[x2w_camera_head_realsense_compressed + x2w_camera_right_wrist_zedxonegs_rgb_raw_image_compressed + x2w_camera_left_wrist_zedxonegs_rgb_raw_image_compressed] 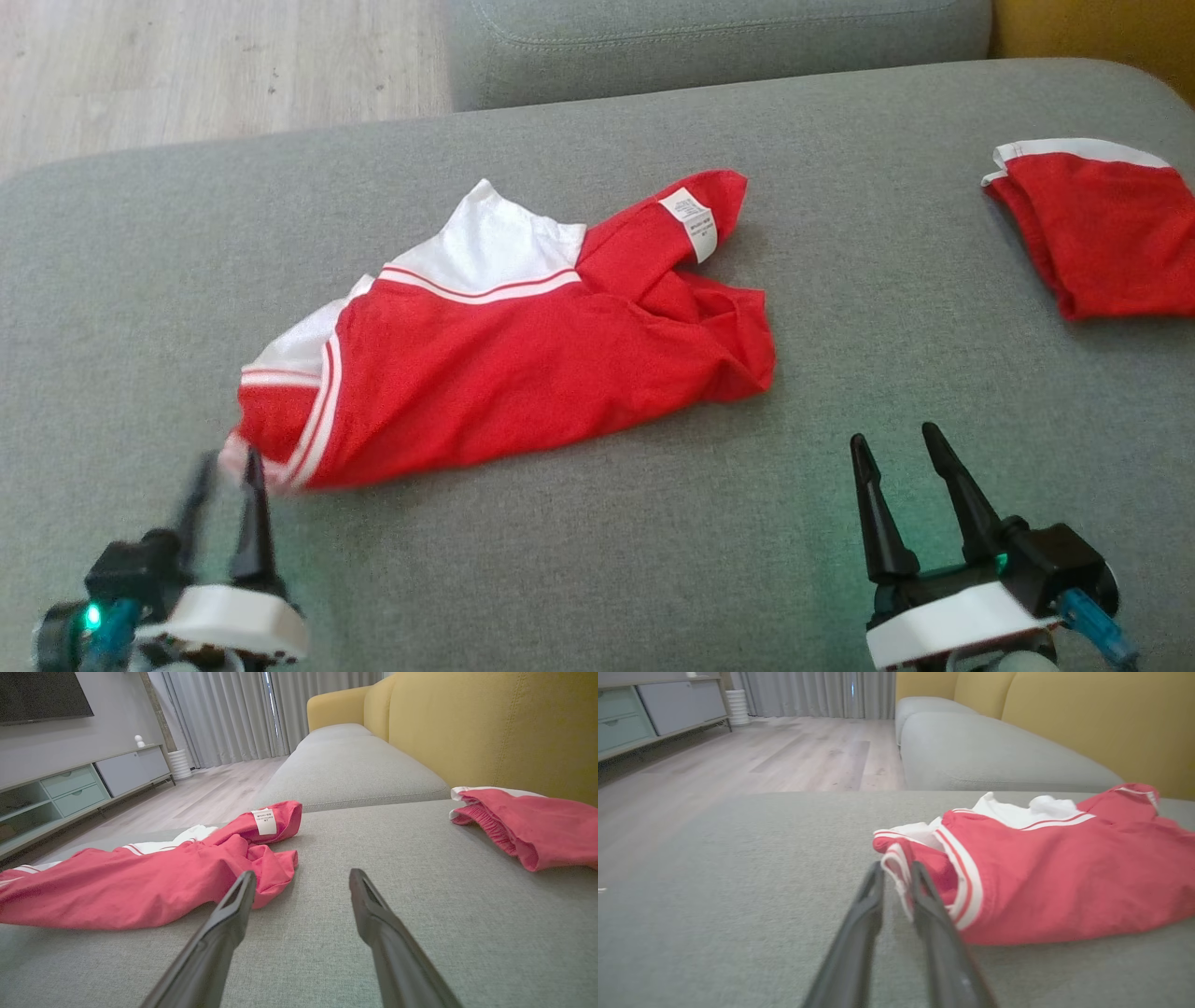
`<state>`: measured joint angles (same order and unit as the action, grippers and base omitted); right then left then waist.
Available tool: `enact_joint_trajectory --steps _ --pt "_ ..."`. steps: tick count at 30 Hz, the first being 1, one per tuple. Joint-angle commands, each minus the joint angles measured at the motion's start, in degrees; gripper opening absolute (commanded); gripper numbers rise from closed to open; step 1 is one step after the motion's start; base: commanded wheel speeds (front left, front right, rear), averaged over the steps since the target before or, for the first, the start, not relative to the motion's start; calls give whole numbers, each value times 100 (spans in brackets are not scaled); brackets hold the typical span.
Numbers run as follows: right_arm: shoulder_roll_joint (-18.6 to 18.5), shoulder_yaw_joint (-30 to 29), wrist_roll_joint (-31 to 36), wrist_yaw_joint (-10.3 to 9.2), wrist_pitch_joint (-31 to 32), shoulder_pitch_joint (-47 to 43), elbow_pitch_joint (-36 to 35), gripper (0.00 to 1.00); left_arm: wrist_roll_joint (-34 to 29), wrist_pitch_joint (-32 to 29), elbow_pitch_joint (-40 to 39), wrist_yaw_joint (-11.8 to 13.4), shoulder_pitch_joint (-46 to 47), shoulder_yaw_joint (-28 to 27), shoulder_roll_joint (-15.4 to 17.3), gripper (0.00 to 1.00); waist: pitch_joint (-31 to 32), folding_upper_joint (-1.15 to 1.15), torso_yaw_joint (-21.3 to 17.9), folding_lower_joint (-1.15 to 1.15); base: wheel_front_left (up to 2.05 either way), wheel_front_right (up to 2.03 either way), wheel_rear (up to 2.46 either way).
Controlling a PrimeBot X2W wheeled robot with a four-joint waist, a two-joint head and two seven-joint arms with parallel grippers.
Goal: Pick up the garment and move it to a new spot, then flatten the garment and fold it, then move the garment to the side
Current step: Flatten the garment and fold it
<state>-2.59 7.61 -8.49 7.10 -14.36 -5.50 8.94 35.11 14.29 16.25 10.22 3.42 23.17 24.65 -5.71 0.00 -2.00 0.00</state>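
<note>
The garment (523,373), a red top with white shoulders and white stripes, lies crumpled on the grey sofa seat (653,560); its label faces up at the far end. My left gripper (224,467) is at the garment's near-left sleeve corner, blurred in the head view. In the left wrist view the left gripper (896,870) has its jaws slightly parted, with the white sleeve hem of the garment (1064,882) lying between the tips. My right gripper (896,443) stands open and empty on the near right, well short of the garment (140,882); the right gripper (302,879) points over bare cushion.
A second red piece with a white band (1102,224) lies at the far right of the seat, also seen as the red piece (537,826). Another grey cushion (719,47) adjoins behind. Wooden floor (187,75) lies beyond the seat's left edge. A yellow backrest (490,728) rises on the right.
</note>
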Motion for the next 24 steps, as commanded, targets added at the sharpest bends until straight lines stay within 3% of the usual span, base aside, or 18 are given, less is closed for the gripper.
enact_joint_trajectory --steps 1,6,9,12,13,19,21,24 --pt "-29 161 23 39 -63 71 -157 100 -301 70 -219 258 205 -360 178 100 5 0 -16 0 0 0 0" --pt "-29 164 21 39 -63 69 -160 100 -1150 70 -801 694 310 -321 204 100 -13 0 -35 0 0 0 0" --pt "-29 184 26 39 -63 72 -164 100 -1602 70 -1114 626 554 48 99 100 -71 0 -61 0 0 0 0" --pt "-29 220 38 39 -63 128 -170 100 -1935 -69 -1061 255 1113 704 -211 100 -190 0 -107 0 0 0 0" --pt "-29 259 46 39 -63 188 -176 100 -2208 -224 -819 -71 1624 1212 -498 100 -301 0 -165 0 0 0 0" --pt "-29 338 30 39 -63 387 -185 100 -2911 -514 528 -1123 3115 2562 -1546 100 -672 0 -405 0 0 0 0" --pt "-29 349 13 39 -63 441 -185 100 -3099 -557 1120 -1370 3471 2898 -1797 100 -789 0 -512 0 0 0 0" --pt "-29 383 -15 39 -63 532 -189 100 -3411 -664 2056 -1503 3960 3286 -1974 100 -964 0 -707 0 0 0 0"
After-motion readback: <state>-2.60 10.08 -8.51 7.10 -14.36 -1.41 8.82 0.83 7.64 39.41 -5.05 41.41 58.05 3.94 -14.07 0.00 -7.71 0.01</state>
